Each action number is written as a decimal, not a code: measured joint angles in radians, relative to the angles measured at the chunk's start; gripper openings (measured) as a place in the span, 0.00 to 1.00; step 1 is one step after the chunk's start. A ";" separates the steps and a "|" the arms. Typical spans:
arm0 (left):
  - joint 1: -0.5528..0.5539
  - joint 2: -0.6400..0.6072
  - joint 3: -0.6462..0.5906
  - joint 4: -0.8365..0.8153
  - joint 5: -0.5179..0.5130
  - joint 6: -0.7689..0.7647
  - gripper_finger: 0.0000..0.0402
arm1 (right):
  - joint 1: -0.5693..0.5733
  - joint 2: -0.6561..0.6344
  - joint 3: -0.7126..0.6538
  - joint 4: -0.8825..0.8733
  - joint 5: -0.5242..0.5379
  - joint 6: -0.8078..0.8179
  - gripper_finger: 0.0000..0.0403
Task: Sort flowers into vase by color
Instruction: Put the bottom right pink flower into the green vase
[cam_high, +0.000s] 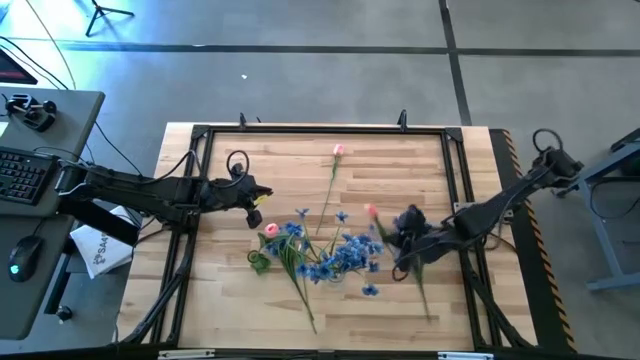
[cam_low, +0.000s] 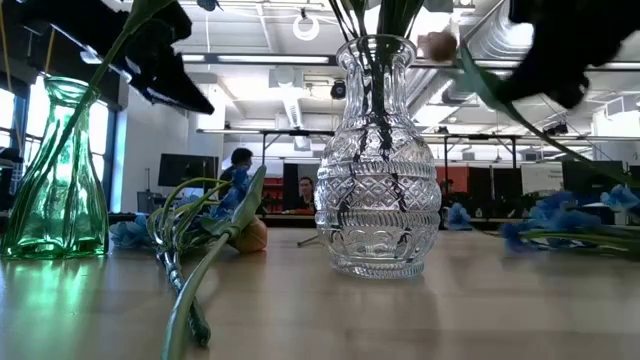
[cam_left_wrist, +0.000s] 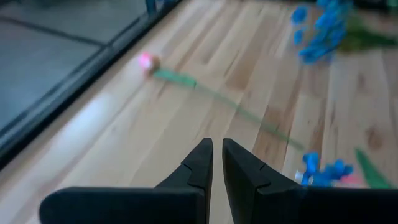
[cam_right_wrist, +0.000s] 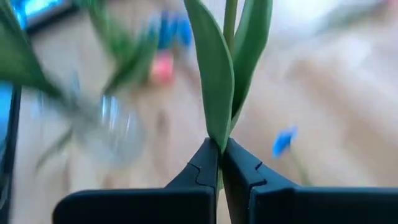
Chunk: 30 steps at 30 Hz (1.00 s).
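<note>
Light, floppy stems: grip low, move gently

Your right pincer (cam_right_wrist: 219, 155), right of centre in the high view, is clamped on the thin green stem of a pink tulip-like bud flower (cam_high: 372, 212), leaves rising between its fingers in the right wrist view. Your left pincer (cam_left_wrist: 217, 163) hangs over the wooden counter (cam_high: 400, 160) left of centre, fingers nearly together and holding nothing.

The rest of the flowers lie mid-counter: sprays of small blue blossoms (cam_high: 340, 255) clustered around the clear cut-glass vase (cam_low: 378, 160), which already has stems in it, and another pink bud on a long stem (cam_high: 338, 151) lying alone towards the upper centre. A green glass vase (cam_low: 55, 170) stands at the low view's left edge.

Expect these flowers to be very light and whippy; the head will likely sway and lag behind any quick move. The stem looks smooth and slim, so it may twist in the grip. Take hold on bare stem below the leaves, not on petals. Both vases look fragile and easy to tip
</note>
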 joint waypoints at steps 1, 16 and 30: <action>-0.003 0.000 0.000 0.028 0.000 0.020 0.06 | -0.008 -0.027 0.000 0.021 0.056 -0.048 0.00; 0.020 0.024 0.000 0.503 0.085 0.346 0.07 | -0.598 -0.095 0.002 0.705 -0.545 -0.770 0.00; 0.245 0.147 0.000 0.759 0.409 0.378 0.34 | -0.813 0.347 0.172 1.163 -0.933 -0.776 0.00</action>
